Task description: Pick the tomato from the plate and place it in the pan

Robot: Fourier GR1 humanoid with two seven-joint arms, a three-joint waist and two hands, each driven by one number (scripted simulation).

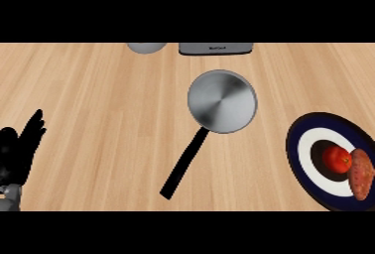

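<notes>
Tomato (pixel 337 158) sits on plate (pixel 307 144) at worktop's right edge, pan (pixel 222 101) mid-worktop, left hand (pixel 18 149) open at left edge.

The left hand (pixel 18 149) rests open, fingers up, with the steel pan (pixel 222 100) well to its right, the pan's black handle (pixel 183 166) angled back toward it, and farther right the blue-rimmed plate (pixel 296 149) holding the tomato (pixel 337 158) just beside a sweet potato (pixel 362 174).

kitchen: wooden counter (pixel 95 89), pan (pixel 222 101), plate (pixel 304 163).
</notes>
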